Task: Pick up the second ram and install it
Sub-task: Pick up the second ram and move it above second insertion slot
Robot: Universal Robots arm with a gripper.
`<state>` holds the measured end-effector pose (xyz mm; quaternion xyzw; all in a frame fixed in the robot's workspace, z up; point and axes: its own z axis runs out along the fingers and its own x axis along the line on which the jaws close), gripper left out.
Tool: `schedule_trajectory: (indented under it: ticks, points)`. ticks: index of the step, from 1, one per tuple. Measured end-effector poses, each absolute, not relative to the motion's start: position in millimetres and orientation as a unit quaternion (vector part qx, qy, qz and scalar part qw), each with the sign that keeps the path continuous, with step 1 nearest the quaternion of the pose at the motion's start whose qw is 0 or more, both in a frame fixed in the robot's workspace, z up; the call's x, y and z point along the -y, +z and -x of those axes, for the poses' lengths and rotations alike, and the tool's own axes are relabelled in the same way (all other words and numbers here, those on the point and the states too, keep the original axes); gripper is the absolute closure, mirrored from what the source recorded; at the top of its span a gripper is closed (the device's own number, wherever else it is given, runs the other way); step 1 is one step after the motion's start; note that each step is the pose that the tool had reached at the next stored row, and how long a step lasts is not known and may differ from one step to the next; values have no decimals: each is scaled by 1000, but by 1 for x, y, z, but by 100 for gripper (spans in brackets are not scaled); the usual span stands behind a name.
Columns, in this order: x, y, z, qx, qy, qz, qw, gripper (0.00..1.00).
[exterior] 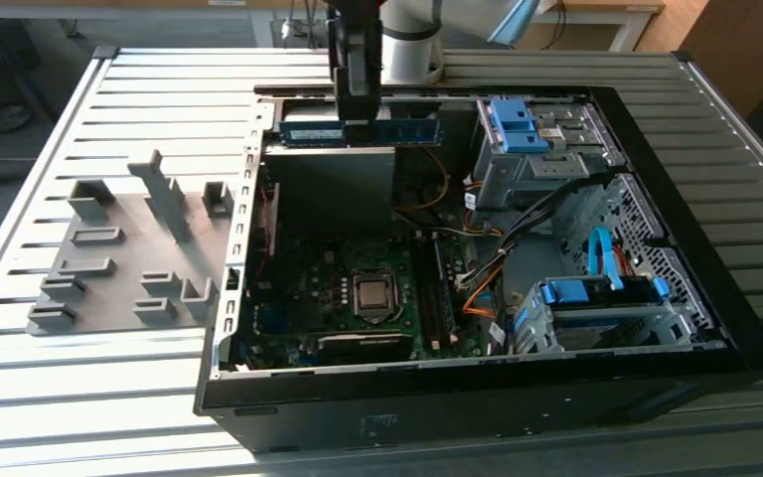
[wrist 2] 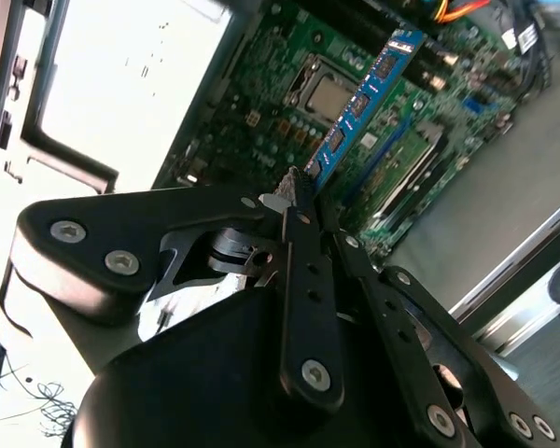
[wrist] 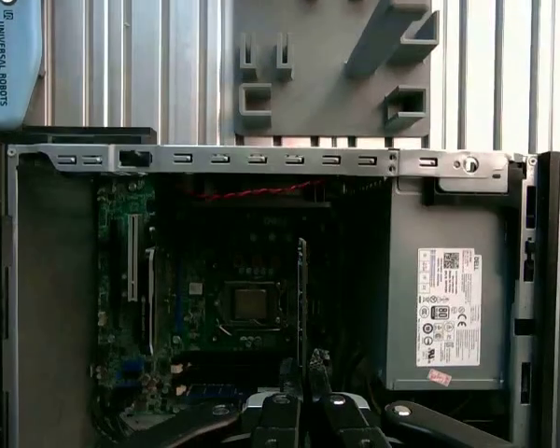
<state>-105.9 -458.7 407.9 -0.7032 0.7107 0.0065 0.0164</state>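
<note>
Exterior view: an open computer case (exterior: pixel 488 397) lies on the slatted metal worktop (exterior: pixel 90 397), and a grey fixture plate (exterior: pixel 130 248) lies on the worktop just outside the case at nine o'clock. Inside the case, the motherboard (exterior: pixel 289 268) fills the middle down to six o'clock, with its processor (exterior: pixel 373 293) near the centre. The power supply box (exterior: pixel 329 184) sits at eleven o'clock. Drive cages with blue clips stand at one o'clock (exterior: pixel 515 124) and at four o'clock (exterior: pixel 580 293). The hand (exterior: pixel 358 124) hangs at the case's twelve o'clock edge, above the power supply box, clamped on the second ram (exterior: pixel 408 132), which lies level across that edge. In the second wrist view the hand (wrist 2: pixel 294 191) pinches one long edge of the second ram (wrist 2: pixel 364 93), with the motherboard (wrist 2: pixel 280 65) beyond it. In the first wrist view the second ram (wrist: pixel 301 289) shows edge-on above the hand (wrist: pixel 303 373), beside the labelled power supply box (wrist: pixel 448 215).
</note>
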Motion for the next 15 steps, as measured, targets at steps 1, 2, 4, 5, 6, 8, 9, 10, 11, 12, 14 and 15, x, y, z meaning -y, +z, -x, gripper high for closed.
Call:
schedule_trajectory:
  ticks: [1,2,4,5,6,8,9,10,11,12,14,15]
  points:
    - [459,408,102,-711,6,703,16,86]
    - [459,408,99,-711,7,703,16,86]
    - [459,408,91,-711,7,703,16,86]
    - [459,408,87,-711,6,703,16,86]
    - [459,408,84,-711,7,703,16,86]
    - [459,408,76,-711,6,703,16,86]
    - [459,408,73,-711,7,703,16,86]
    - [459,408,69,-711,7,703,16,86]
    - [459,408,65,-711,7,703,16,86]
    - [459,407,61,-711,7,703,16,86]
    - [459,407,54,-711,7,703,16,86]
    - [459,407,50,-711,7,703,16,86]
